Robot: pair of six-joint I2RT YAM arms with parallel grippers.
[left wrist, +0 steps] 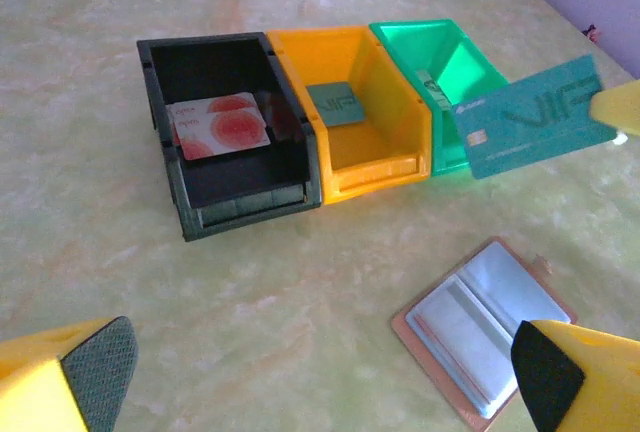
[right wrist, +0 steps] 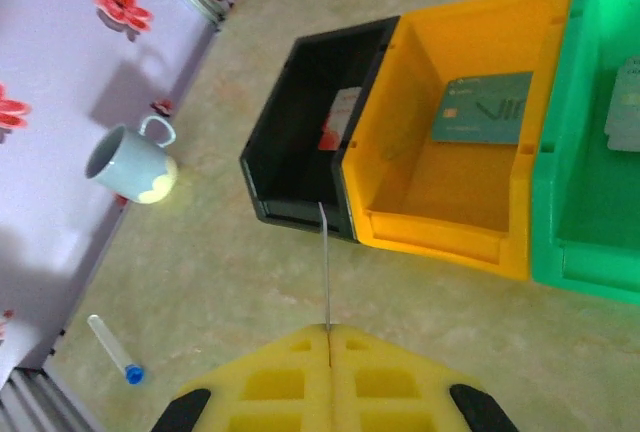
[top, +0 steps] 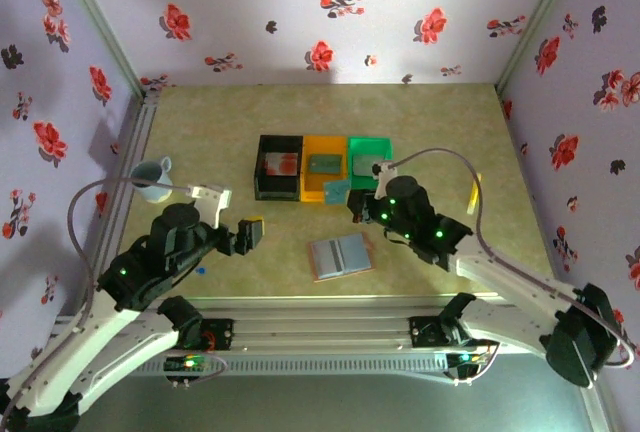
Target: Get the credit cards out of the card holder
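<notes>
We have the holder (top: 340, 255) lying open on the table, blue-grey inside up, near the front edge between our two arms. Our right gripper (right wrist: 328, 337) has its fingers pressed together on a teal card (left wrist: 535, 117), pinching it by one end. The card hangs above the table by the fronts of the orange bin (top: 312, 187) and green bin (top: 370, 142). Our left gripper (left wrist: 320, 382) is spread wide with nothing in it, hovering to the left of the holder and apart from it.

The task looks well along to us. What look like two pale cards (left wrist: 220, 127) with red blotches lie overlapping in the black bin (left wrist: 240, 207). A second teal card (left wrist: 335, 104) lies in the orange bin, and a grey card (right wrist: 625, 102) in the green bin.

The pinched card is out of the holder but not yet set down. Since it matches the one in the orange bin, we judge that bin its likely place. We cannot tell whether the holder's pockets have any cards left, so it needs a check once this card is released.
</notes>
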